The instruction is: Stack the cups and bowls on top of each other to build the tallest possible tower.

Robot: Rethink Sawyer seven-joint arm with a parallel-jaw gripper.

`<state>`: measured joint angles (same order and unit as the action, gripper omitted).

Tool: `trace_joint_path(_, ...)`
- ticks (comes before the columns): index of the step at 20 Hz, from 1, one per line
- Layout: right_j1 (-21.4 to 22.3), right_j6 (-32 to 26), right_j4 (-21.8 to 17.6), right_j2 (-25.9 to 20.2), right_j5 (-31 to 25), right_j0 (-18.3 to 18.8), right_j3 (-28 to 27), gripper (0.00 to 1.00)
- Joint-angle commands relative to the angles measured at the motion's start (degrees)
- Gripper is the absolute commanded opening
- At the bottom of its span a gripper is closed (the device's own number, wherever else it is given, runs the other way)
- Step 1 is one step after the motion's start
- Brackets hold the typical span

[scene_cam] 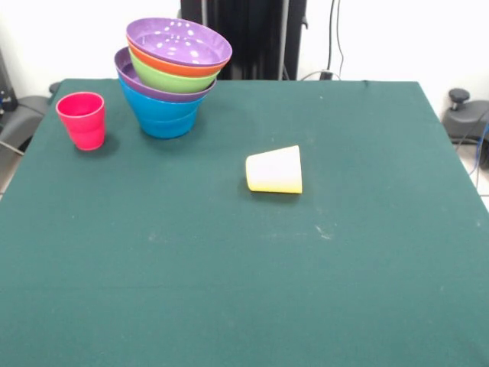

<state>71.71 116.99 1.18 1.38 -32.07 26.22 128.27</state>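
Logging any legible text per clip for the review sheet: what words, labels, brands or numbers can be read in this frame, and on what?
None can be read.
Red cup: plain, no print.
Yellow cup, lying on its side: plain.
Tower of nested bowls: no lettering; the pale spots inside the top purple bowl look like light reflections.
Green tablecloth: unmarked.

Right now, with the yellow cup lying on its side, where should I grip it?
Probably across the tapered side wall of the yellow cup, coming straight down from above. It lies tipped over alone on the table, so its rim cannot be reached from above.
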Motion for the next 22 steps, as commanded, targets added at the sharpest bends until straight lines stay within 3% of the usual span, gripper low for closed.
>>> trace_joint_path(1, -3.1, -6.0, -2.0, -5.5, 8.4, 3.4, 11.1, 0.00)
trace_joint_path(11, -7.1, -4.0, -6.4, -8.9, 15.0, 8.9, 12.9, 0.00)
trace_joint_path(22, -13.1, -0.7, -12.1, -9.3, 21.0, 11.4, 11.8, 0.00)
